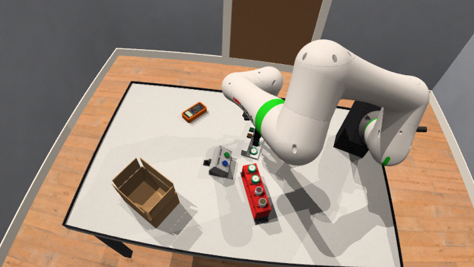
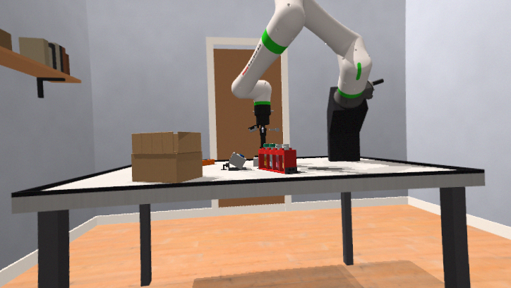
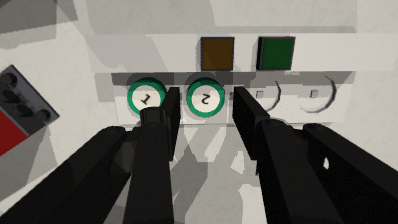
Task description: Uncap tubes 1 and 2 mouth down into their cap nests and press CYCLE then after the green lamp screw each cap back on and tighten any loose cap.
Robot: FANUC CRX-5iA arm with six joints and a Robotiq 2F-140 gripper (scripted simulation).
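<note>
Two round caps lie flat in the pale grey cap tray (image 3: 107,112), cap 1 (image 3: 146,97) in the first nest and cap 2 (image 3: 205,98) in the second, each with a green ring around a white disc that carries its printed number. The caps are short and wide, and their axis points straight up toward the wrist camera. The gripper (image 3: 202,117) hangs above cap 2 with its matte black, flat-sided fingers partly open, one on each side of the cap and not touching it; it holds nothing. The two other nests (image 3: 314,94) are shallow round hollows. Behind them are two square lamps, one amber (image 3: 217,53) and one green (image 3: 276,53). The red block-shaped decapping station (image 1: 247,185) stands near the tray, its long axis running away from the tray.
</note>
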